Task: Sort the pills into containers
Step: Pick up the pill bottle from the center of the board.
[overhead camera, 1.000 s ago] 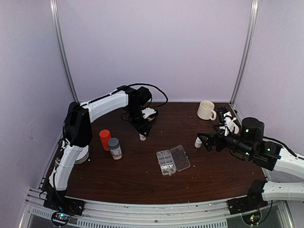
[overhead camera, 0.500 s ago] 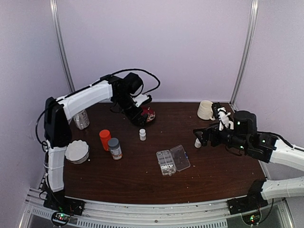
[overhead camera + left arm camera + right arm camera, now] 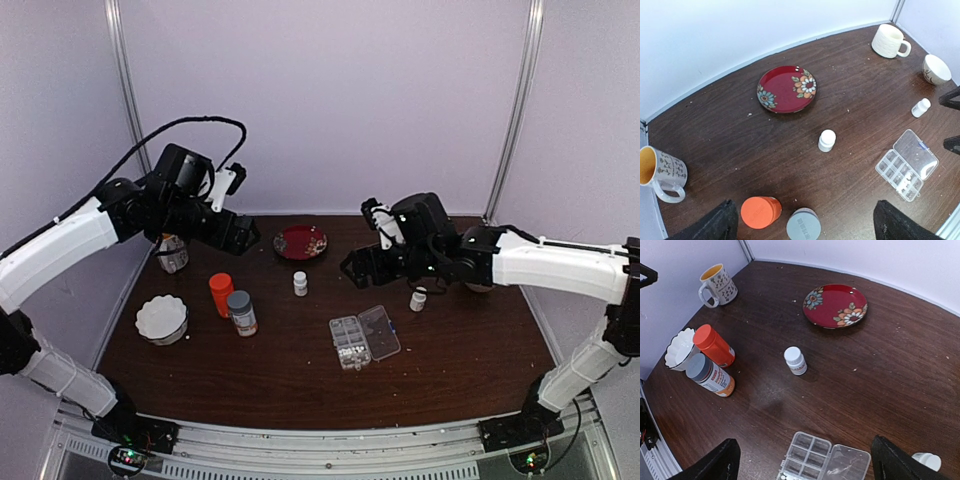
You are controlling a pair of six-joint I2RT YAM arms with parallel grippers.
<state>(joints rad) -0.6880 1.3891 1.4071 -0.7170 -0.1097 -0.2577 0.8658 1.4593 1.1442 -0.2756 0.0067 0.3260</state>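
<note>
Clear flat rectangular plastic organizer box (image 3: 338, 324) lying mid-table, hinged clear lid (image 3: 381, 331) lying open at right. Tiny whitish pills (image 3: 351, 352) sitting clustered in near-end cells (image 3: 344, 330). Both arms hovering above table: left gripper (image 3: 243, 236) at back-left, right gripper (image 3: 356, 268) behind box. Both jaws gaping wide, holding nothing. 2 small white bottles standing apart from box, 1 (image 3: 300, 284) behind-left, 1 (image 3: 419, 299) behind-right.

Clear plastic organizer box (image 3: 344, 330) on dark wooden surface (image 3: 450, 370)
Whitish pills (image 3: 350, 351) lie in its near cells (image 3: 358, 352), lid (image 3: 381, 332) open rightward; a small white bottle (image 3: 300, 284) stands behind-left.
</note>
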